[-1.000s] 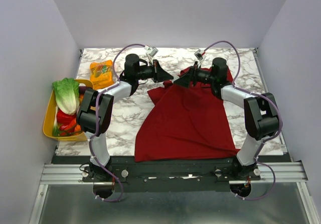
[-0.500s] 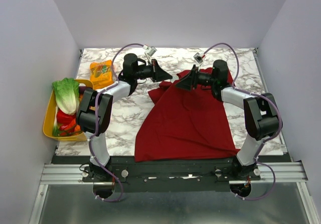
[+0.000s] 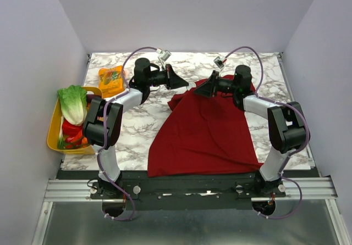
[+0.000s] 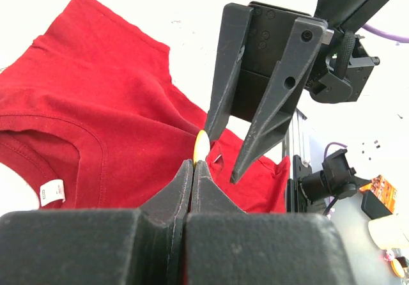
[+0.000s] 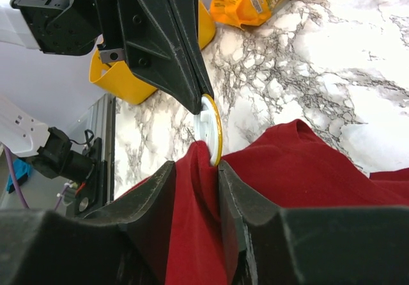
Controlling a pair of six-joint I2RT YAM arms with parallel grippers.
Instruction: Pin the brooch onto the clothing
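Note:
The clothing (image 3: 203, 129), a dark red T-shirt, lies spread on the marble table, its upper edge pulled up between the arms. My left gripper (image 4: 193, 163) is shut on the brooch (image 4: 200, 146), a small round badge with a yellow rim and white back (image 5: 209, 128). It holds the badge edge-on against a raised fold of the shirt (image 5: 192, 189). My right gripper (image 5: 195, 163) is partly open around that fold, and its right finger touches the badge's rim. The two grippers meet tip to tip (image 3: 191, 87) above the shirt's collar end. A white label (image 4: 51, 192) shows inside the collar.
An orange snack packet (image 3: 111, 79) lies at the back left of the table. A yellow bin (image 3: 55, 129) with lettuce (image 3: 73, 103) and red vegetables sits off the left edge. Grey walls close in on three sides.
The right gripper's jaws have narrowed from wide to partly open around a fold of the shirt. The shirt's top edge has bunched up toward the brooch, which the left gripper still holds.

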